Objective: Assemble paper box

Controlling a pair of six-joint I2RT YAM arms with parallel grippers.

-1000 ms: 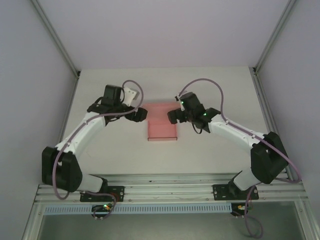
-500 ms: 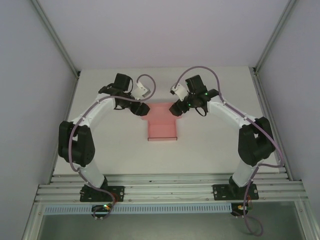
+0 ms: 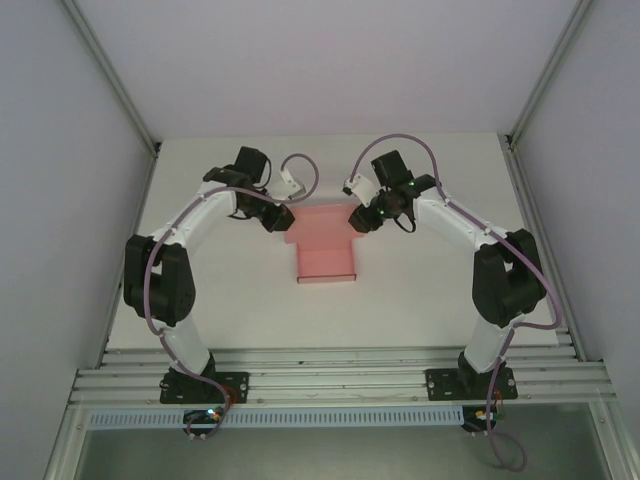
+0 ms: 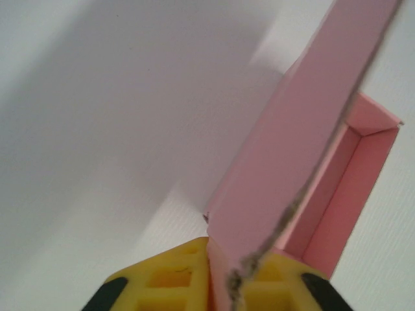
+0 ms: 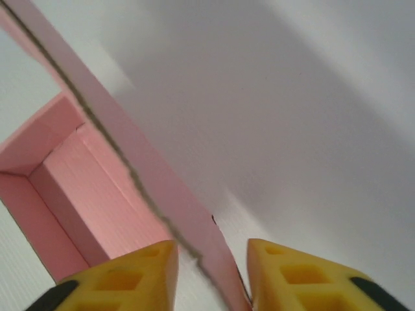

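Note:
The paper box (image 3: 325, 252) is pale pink card, lying in the middle of the table with its far part folded up. My left gripper (image 3: 283, 219) is at the box's far left corner. In the left wrist view this gripper (image 4: 224, 262) is shut on an upright pink wall (image 4: 285, 155), its yellow pads (image 4: 162, 278) pressed against both faces. My right gripper (image 3: 357, 217) is at the far right corner. In the right wrist view it (image 5: 211, 259) straddles an upright pink flap (image 5: 155, 184), with a gap left between the card and the left pad (image 5: 130, 278).
The white table (image 3: 420, 300) lies around the box, with grey walls on both sides and behind. The aluminium rail (image 3: 340, 365) carrying both arm bases runs along the near edge.
Both arms moved slightly down and reached to the box's far corners. The left jaws closed onto the card wall. The right jaws narrowed around the flap.

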